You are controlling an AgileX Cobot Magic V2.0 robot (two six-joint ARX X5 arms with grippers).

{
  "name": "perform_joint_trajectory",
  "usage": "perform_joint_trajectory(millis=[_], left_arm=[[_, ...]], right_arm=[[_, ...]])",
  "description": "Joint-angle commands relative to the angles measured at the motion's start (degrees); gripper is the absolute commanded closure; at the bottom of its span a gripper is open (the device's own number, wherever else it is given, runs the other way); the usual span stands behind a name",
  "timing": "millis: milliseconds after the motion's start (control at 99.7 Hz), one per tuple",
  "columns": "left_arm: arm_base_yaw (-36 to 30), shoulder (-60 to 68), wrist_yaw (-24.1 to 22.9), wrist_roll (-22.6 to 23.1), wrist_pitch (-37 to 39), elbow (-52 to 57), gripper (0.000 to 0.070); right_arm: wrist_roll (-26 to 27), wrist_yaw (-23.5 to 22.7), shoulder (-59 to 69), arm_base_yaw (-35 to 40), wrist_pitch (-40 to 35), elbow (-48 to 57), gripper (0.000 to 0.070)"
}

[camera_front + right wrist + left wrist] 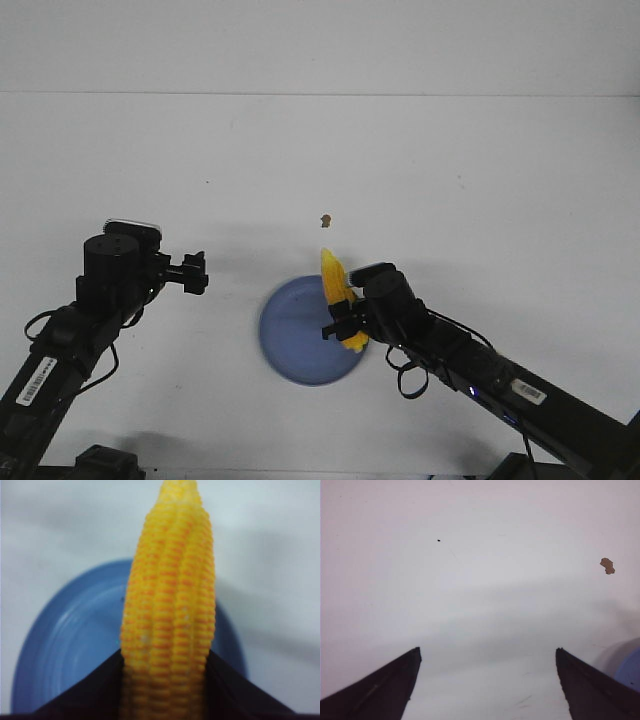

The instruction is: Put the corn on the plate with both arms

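The yellow-orange corn (337, 286) is held in my right gripper (346, 322), over the right edge of the blue plate (295, 338), its pointed end aimed away from the robot. In the right wrist view the corn (170, 605) fills the gap between the two black fingers (100, 685), with the plate (75, 645) below it. My left gripper (193, 272) is open and empty, left of the plate. In the left wrist view its fingers (380, 690) stand wide apart over bare table, and a sliver of the plate (631, 670) shows at the edge.
A small brown scrap (325, 220) lies on the white table beyond the plate; it also shows in the left wrist view (607, 565). A tiny dark speck (439, 540) lies on the table surface.
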Motion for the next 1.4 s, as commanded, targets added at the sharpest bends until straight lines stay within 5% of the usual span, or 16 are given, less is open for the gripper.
perform_joint_trajectory(millis=[0,251,492,682,913,1134,1395], left_arm=[[-0.04,0.48,-0.02,0.92,0.17,0.85,0.0152],[-0.04,0.48,-0.02,0.92,0.15,0.85,0.0152],[-0.04,0.46,-0.02,0.74,0.28,0.85,0.0156],[-0.04,0.35,-0.02,-0.68,2.08,0.85,0.0156],[-0.04,-0.24,0.02,-2.16,3.85,0.83,0.0156],[-0.11,-4.15,0.07,-2.19,7.63,-1.2,0.0156],[-0.11,-17.49,0.07,-2.4,15.19,-12.59,0.0159]], right_arm=[[-0.85,0.46,1.86,1.03,0.74,0.66,0.037],[-1.38,2.14,2.36,1.81,1.99,0.68,0.005],[-4.79,3.52,-0.55,-0.87,2.21,1.9,0.0049],[-11.74,10.08,-11.34,-7.26,0.33,1.92,0.0049],[-20.02,16.85,-33.2,-22.88,-12.07,1.75,0.0049],[-22.97,15.96,-47.04,-31.65,-14.97,-2.95,0.0049],[-21.86,12.76,-60.98,-32.41,-15.91,-13.27,0.0051]])
